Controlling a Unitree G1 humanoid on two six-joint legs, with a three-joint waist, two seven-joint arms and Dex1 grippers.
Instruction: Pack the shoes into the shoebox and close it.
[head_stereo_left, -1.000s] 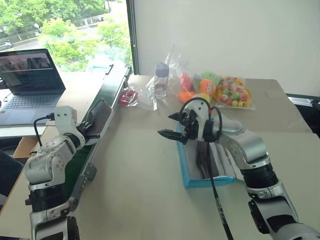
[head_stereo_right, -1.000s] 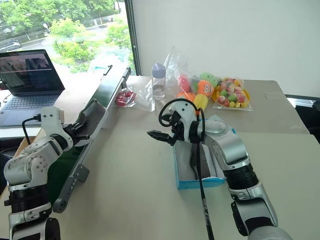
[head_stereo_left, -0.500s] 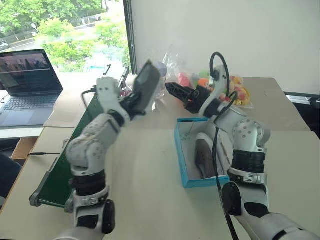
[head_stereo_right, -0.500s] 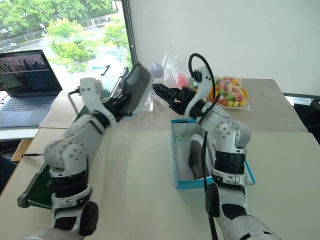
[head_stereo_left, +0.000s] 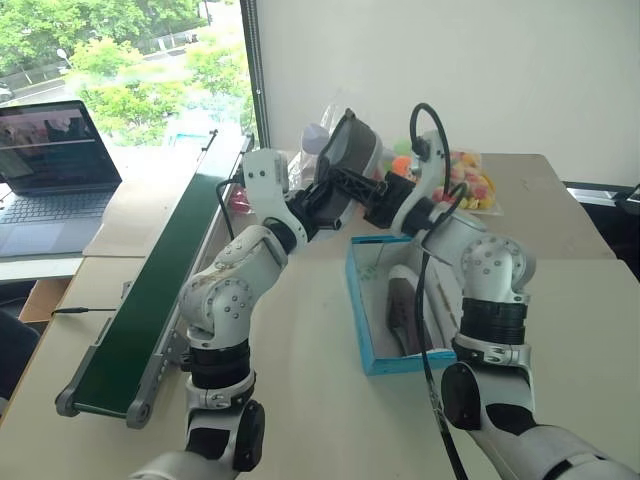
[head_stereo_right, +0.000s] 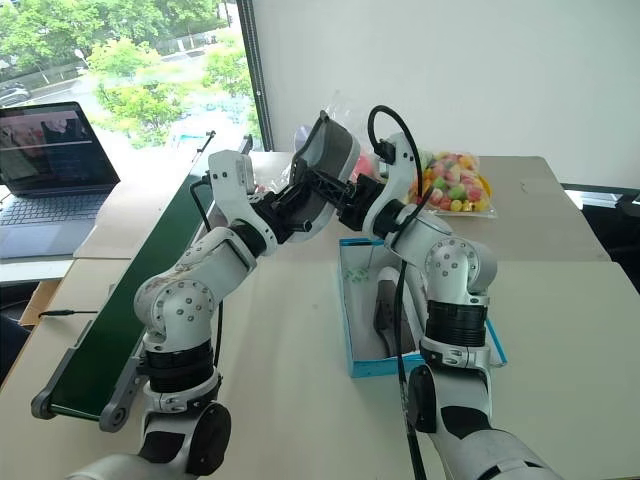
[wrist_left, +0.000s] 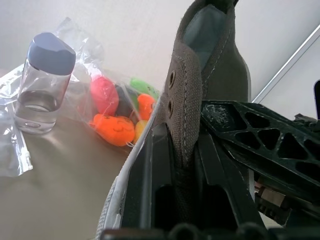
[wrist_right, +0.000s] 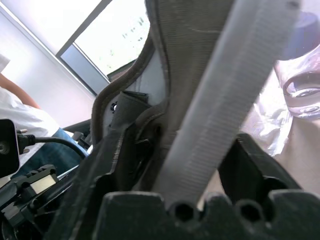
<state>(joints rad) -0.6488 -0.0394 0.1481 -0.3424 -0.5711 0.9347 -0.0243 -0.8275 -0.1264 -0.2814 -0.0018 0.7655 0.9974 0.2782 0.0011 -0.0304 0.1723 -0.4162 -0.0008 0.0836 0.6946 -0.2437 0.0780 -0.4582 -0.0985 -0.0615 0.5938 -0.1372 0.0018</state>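
1. Left eye view: left gripper (head_stereo_left: 335, 190) is grasping a shoe (head_stereo_left: 348, 152) in air, above the far end of the shoebox (head_stereo_left: 372, 345).
2. Right gripper (head_stereo_left: 378, 196) is meeting the shoe; can't tell if clamped.
3. Other shoe (head_stereo_left: 402, 312) is lying in the box. Next: handover, then lowering it in beside that one.

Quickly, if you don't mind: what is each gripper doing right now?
Left gripper: closed on the shoe, held up over the table.
Right gripper: its fingers sit on either side of the same shoe; whether it grips cannot be told.
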